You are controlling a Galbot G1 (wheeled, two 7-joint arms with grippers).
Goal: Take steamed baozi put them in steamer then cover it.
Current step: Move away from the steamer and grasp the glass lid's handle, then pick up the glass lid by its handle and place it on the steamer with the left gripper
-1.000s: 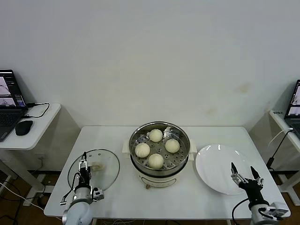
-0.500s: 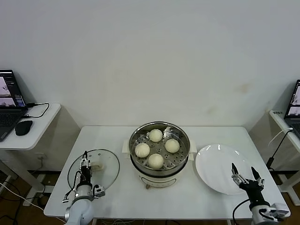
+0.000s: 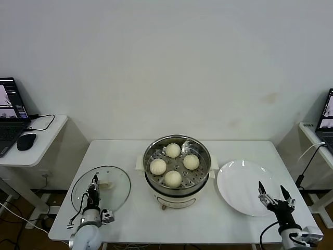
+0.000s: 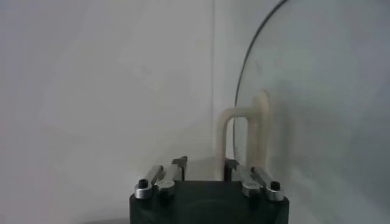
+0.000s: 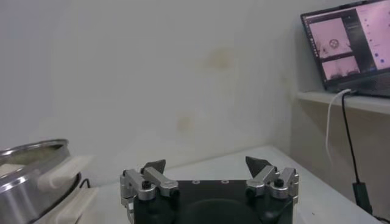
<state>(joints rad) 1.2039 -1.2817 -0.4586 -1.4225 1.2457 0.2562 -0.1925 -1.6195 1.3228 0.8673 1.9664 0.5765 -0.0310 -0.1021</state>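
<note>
The steamer (image 3: pixel 177 165) in the middle of the table already holds all four baozi (image 3: pixel 173 178). The cover (image 3: pixel 101 188) has shifted a little left — the left gripper (image 3: pixel 93 188) is still closing on its handle. The right gripper (image 3: pixel 276 197) waits wide open and empty by the plate (image 3: pixel 242 185).

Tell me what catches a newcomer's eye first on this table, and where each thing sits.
At the table's middle stands the steamer, open, with four steamed baozi on its perforated floor. To its left the glass cover lies on the table, the left gripper over its cream handle. To the right sits a bare white plate, with the right gripper open over its near edge.
</note>
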